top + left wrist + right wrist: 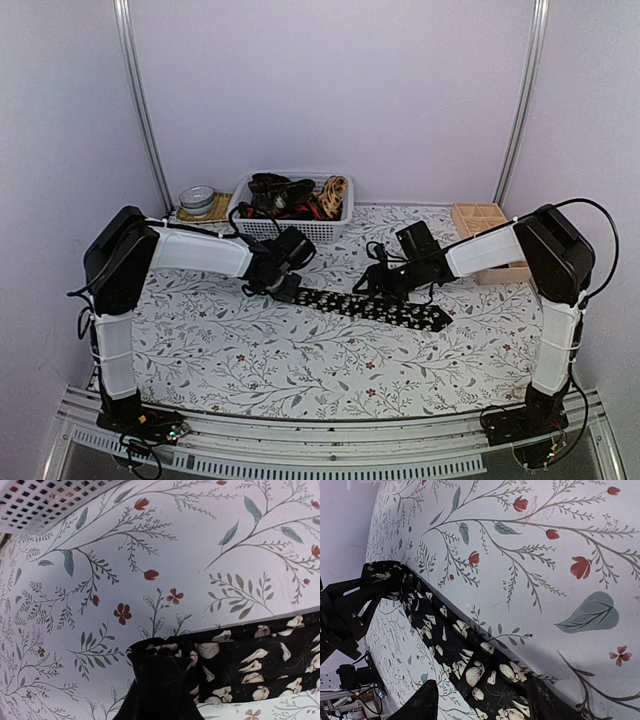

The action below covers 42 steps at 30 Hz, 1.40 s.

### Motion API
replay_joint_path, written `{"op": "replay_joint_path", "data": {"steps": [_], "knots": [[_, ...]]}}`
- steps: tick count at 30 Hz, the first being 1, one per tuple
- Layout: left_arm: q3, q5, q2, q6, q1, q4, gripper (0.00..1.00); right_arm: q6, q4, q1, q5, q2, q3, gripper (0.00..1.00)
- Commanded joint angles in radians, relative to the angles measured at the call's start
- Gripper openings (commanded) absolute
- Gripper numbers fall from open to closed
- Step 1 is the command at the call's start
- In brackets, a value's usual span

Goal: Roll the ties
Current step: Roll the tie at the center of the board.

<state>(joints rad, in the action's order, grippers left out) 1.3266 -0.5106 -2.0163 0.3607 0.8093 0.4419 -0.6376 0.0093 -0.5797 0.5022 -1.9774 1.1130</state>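
So the black floral tie (375, 308) is flat on the tabletop (230, 350) just in front of the basket (290, 228), long axis left-right. Its basket-side end (bunched a bit) is clamped in the left fingers (283, 288). The right fingers (422, 702) straddle it mid-length, apart.

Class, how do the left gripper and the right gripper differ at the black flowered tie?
The left gripper is shut on the tie at its end; the right gripper is open. The left holds cloth bunched; the right's fingers straddle flat cloth farther along. Both are at the same tie.
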Motion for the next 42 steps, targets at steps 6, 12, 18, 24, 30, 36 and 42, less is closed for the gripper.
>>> {"op": "replay_joint_path", "data": {"steps": [6, 12, 18, 24, 30, 36, 42], "knots": [[0.017, 0.061, 0.03, -0.056, -0.026, 0.061, 0.0, 0.015, -0.029, 0.009, -0.063, 0.07, -0.035, 0.61], [0.04, 0.027, 0.039, -0.074, -0.03, 0.091, 0.0, 0.012, -0.028, 0.011, -0.07, 0.045, -0.031, 0.61], [0.045, -0.05, 0.038, -0.073, -0.016, 0.112, 0.0, 0.004, -0.02, 0.022, -0.057, 0.029, -0.031, 0.62], [0.113, -0.18, -0.046, -0.062, 0.052, 0.181, 0.0, -0.025, 0.006, 0.028, 0.001, 0.024, -0.033, 0.62], [0.176, -0.29, -0.13, -0.071, 0.113, 0.245, 0.0, -0.068, 0.041, 0.046, 0.063, 0.028, -0.04, 0.62], [0.238, -0.401, -0.215, -0.072, 0.163, 0.328, 0.0, -0.098, 0.07, 0.056, 0.105, 0.044, -0.045, 0.65], [0.25, -0.385, -0.238, -0.077, 0.18, 0.322, 0.0, -0.112, 0.081, 0.059, 0.127, 0.046, -0.045, 0.66]]}}
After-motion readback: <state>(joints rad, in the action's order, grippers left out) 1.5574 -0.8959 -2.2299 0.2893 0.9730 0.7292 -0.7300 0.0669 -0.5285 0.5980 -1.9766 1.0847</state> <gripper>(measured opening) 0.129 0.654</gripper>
